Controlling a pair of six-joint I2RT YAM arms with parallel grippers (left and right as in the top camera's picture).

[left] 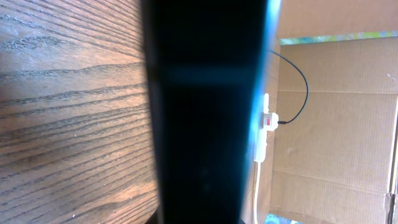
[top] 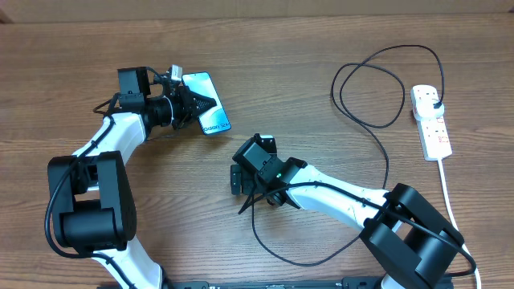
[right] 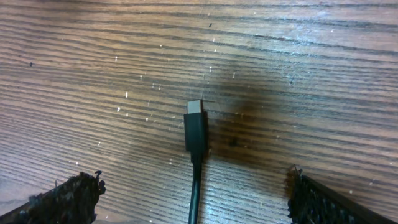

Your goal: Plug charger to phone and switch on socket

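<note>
Our left hand [top: 186, 103] pinches the phone [top: 210, 111] near the worktop's [top: 321, 48] far edge, likely steadying it, while our spread right hand [right: 193, 196] straddles the tip of the charger [right: 195, 127].

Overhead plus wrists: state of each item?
phone: held in shut left gripper, nothing plugged in
charger tip: unplugged, loose between fingers of open right gripper
charger plug: seated in socket
socket switch: on or off, cannot tell

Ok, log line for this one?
left gripper: shut on phone | right gripper: open, straddling charger tip | plug in socket | phone not connected
</note>
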